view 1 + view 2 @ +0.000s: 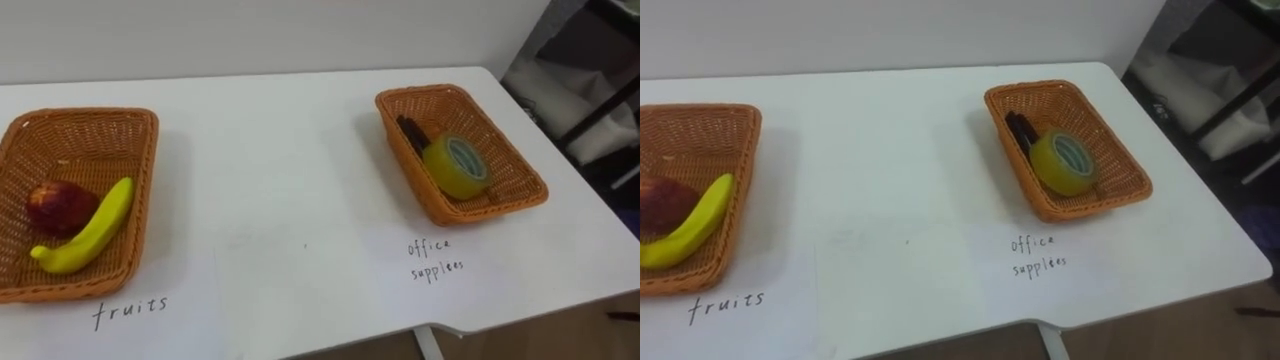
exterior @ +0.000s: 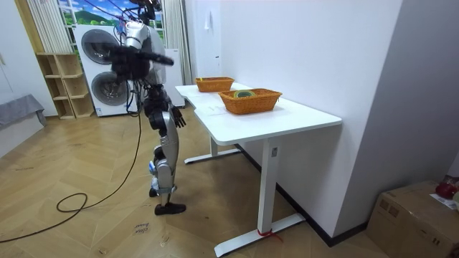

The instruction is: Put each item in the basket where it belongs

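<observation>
Fruit and office supplies lie sorted in two baskets on the white counter.
At the frame's left, the fruit basket holds an apple and a banana. At upper right, the supplies basket holds a tape roll beside a dark item. In the room view the left hand hangs low, fingers loosely spread, holding nothing.

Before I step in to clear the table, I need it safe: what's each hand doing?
Left hand: looks open, holding nothing, beside the table.
Right hand: looks open, holding nothing, raised and moving.
</observation>
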`<state>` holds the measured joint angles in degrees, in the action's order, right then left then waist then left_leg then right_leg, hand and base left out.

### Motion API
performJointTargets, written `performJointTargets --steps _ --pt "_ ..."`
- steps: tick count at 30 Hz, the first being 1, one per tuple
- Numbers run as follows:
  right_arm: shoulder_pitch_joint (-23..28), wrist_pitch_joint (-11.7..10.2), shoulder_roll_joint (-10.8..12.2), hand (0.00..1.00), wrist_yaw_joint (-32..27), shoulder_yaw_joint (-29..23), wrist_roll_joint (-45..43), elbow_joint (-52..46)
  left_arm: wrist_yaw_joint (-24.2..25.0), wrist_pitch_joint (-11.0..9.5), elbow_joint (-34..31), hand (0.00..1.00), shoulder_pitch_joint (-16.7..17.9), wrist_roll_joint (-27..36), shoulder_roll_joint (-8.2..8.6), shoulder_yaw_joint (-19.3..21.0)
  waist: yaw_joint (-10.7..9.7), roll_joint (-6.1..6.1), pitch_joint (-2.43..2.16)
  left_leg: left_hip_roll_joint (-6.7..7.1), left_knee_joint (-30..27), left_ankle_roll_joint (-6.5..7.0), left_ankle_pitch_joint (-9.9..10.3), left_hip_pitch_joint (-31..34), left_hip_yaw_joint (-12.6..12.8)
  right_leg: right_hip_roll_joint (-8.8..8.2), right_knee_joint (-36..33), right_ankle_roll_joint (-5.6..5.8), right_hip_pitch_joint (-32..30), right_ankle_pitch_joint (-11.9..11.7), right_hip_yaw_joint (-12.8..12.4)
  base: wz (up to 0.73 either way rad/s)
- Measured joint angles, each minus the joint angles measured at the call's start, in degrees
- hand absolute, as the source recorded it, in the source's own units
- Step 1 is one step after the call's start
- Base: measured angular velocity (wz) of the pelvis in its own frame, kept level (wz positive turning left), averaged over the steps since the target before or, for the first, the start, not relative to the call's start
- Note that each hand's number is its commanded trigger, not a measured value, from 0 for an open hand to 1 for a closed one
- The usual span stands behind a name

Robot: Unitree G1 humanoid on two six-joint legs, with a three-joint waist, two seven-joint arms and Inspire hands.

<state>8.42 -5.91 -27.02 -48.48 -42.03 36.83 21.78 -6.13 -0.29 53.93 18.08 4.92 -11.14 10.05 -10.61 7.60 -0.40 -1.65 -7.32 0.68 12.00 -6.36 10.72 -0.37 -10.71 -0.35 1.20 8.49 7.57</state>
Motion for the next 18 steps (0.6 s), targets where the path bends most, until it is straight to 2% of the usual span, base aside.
performJointTargets --steps 3,5,12,15,17,18 --pt "0.0 -0.5 0.6 0.0 -1.2 0.0 4.3 6.0 -0.1 0.0 0.0 0.0 -0.1 0.2 0.19 0.6 0.0 -0.33 0.15 -0.02 0.0 -0.02 0.1 0.1 -0.1 0.01 0.0 0.0 -0.1 0.0 -0.2 0.0" --pt "0.2 -0.5 1.5 0.0 -1.5 -0.2 6.3 8.8 -0.6 0.1 0.0 0.0 -0.1 0.2 0.39 1.0 -0.1 -0.44 0.09 -0.04 0.0 -0.06 0.2 0.2 -0.2 0.04 0.1 0.0 -0.2 0.0 -0.4 0.0" --pt "1.4 -0.6 6.1 0.0 -0.8 -2.5 15.7 14.2 -0.7 0.7 -0.2 0.0 -0.1 -0.1 1.4 1.8 -0.3 -2.16 -0.02 0.02 -0.3 -0.06 0.2 0.6 0.0 0.08 0.1 0.05 -0.5 0.1 -0.6 0.0" --pt "1.8 -1.5 7.0 0.0 -0.6 -2.5 21.3 18.6 -0.7 0.7 -0.1 0.0 -0.2 0.0 1.37 1.8 -0.2 -2.6 -0.17 0.04 -0.3 -0.05 0.2 0.7 -0.1 0.03 -0.2 0.03 -0.6 0.1 -0.2 0.01" --pt "2.1 -1.7 9.1 0.0 -0.7 -2.5 23.0 20.8 -0.7 0.8 -0.1 0.0 -0.1 0.0 1.52 1.8 -0.2 -2.53 -0.19 0.06 -0.3 -0.06 0.2 0.7 -0.2 -0.03 -0.5 0.02 -0.6 0.4 -0.2 0.07" --pt "2.6 -1.7 11.0 0.0 -0.7 -2.5 23.1 21.4 -0.7 1.2 -0.1 0.0 -0.3 0.0 1.82 1.8 -0.3 -2.58 -0.18 0.14 -0.3 -0.06 0.2 0.7 -0.5 -0.17 -0.7 0.03 -0.6 0.7 0.0 0.13"
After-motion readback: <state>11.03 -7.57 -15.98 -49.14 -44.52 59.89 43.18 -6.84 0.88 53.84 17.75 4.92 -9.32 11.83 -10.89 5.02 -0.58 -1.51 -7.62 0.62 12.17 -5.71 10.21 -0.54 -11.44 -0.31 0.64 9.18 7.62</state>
